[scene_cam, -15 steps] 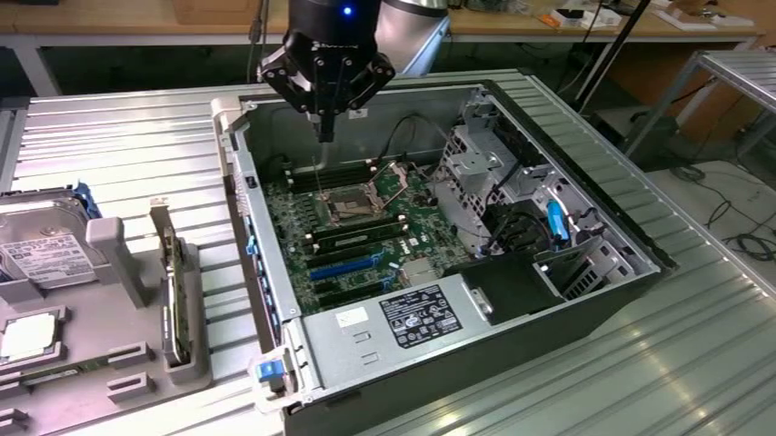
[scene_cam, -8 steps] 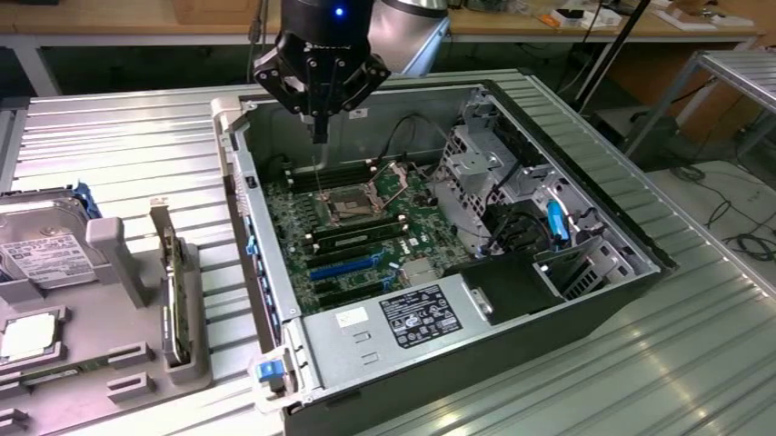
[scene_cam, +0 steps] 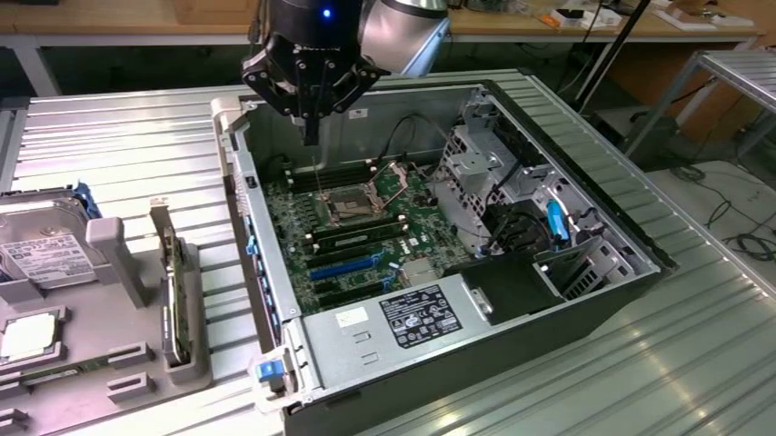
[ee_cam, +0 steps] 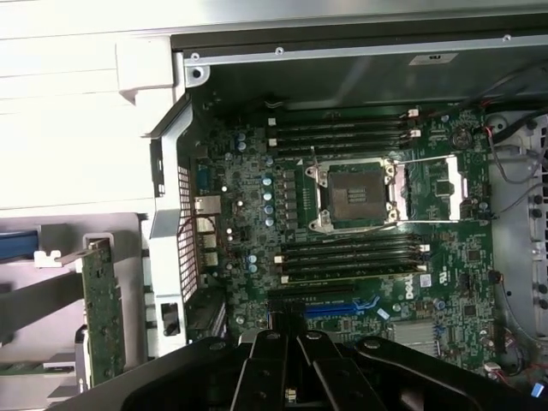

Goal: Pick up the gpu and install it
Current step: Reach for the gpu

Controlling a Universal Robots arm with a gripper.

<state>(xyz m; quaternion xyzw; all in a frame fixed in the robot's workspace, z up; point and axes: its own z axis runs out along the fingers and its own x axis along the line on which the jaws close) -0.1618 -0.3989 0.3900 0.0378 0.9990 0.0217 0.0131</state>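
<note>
The gpu [scene_cam: 174, 295] stands on edge in a slot of the grey holder [scene_cam: 122, 263] at the exterior view's left, beside the open computer case [scene_cam: 631, 245]. In the wrist view the gpu [ee_cam: 103, 312] shows a green board face with a silvery bracket at one end. My gripper [scene_cam: 312, 134] hangs over the far corner of the case, above the motherboard [scene_cam: 363, 227] and well apart from the gpu. Its fingers are shut together and hold nothing. The dark fingers [ee_cam: 265, 368] point down at the motherboard [ee_cam: 248, 223] near the memory slots.
A silver hard drive [scene_cam: 43, 245] and a processor chip [scene_cam: 27, 338] rest in the holder. Inside the case are the bare processor socket [scene_cam: 345, 207], memory slots, a blue slot [scene_cam: 345, 266], the power supply [scene_cam: 406, 316] and drive cages [scene_cam: 485, 163]. Ribbed metal table [scene_cam: 109, 145] surrounds it.
</note>
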